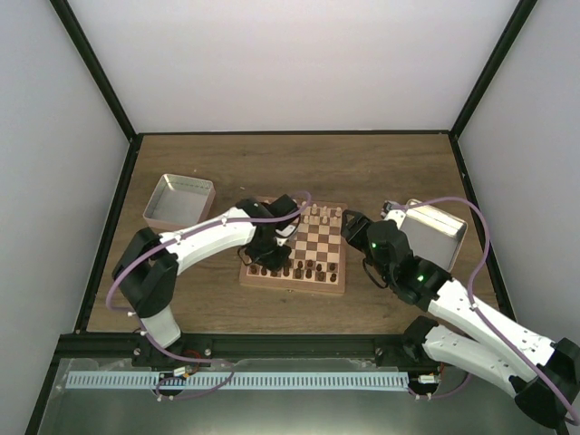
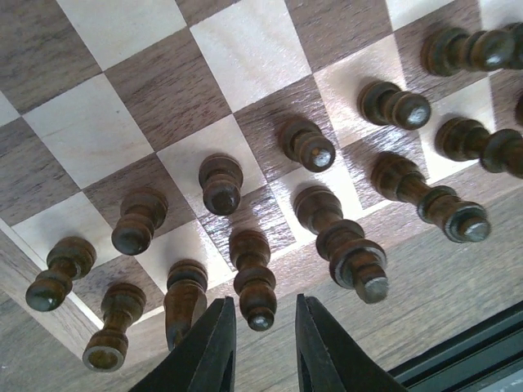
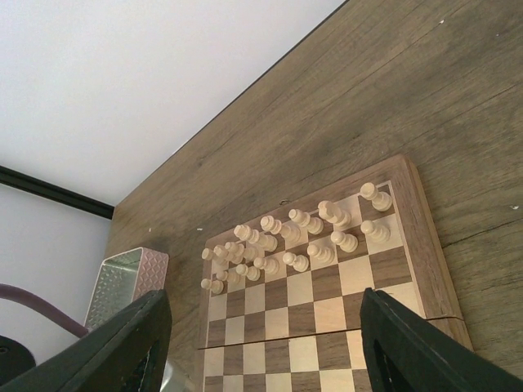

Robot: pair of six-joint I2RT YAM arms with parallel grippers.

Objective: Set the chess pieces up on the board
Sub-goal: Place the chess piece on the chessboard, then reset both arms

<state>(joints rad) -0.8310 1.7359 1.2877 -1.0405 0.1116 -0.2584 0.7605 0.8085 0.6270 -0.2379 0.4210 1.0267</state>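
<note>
- The board [image 1: 317,245] lies mid-surface [image 1: 299,163], between the two arms.
- Dark pieces [image 2: 315,147] stand upright in two rows along the board's near edge. The cream pieces [image 3: 298,261] fill two rows along its far edge.
- The middle squares between the two sets are bare.
- The left gripper [image 2: 263,327] hangs low over the near left part of the board, above the dark rows. Its fingers [image 2: 216,347] are only a narrow gap apart.
- One dark piece [image 2: 253,273] in the outer row stands just beyond that gap, its head level with the fingertips. Neither finger seems to touch it.
- A neighbouring dark piece [image 2: 184,298] sits just beside the left finger, partly hidden by it.
- The right gripper [image 3: 265,327] is off the board's right edge and faces across it. Its fingers [image 3: 413,347] are spread wide and hold nothing.
- A metal tray [image 1: 156,207] rests on the surface left of the board, well apart from it.
- A second tray [image 1: 450,220] rests to the right, behind the right arm.
</note>
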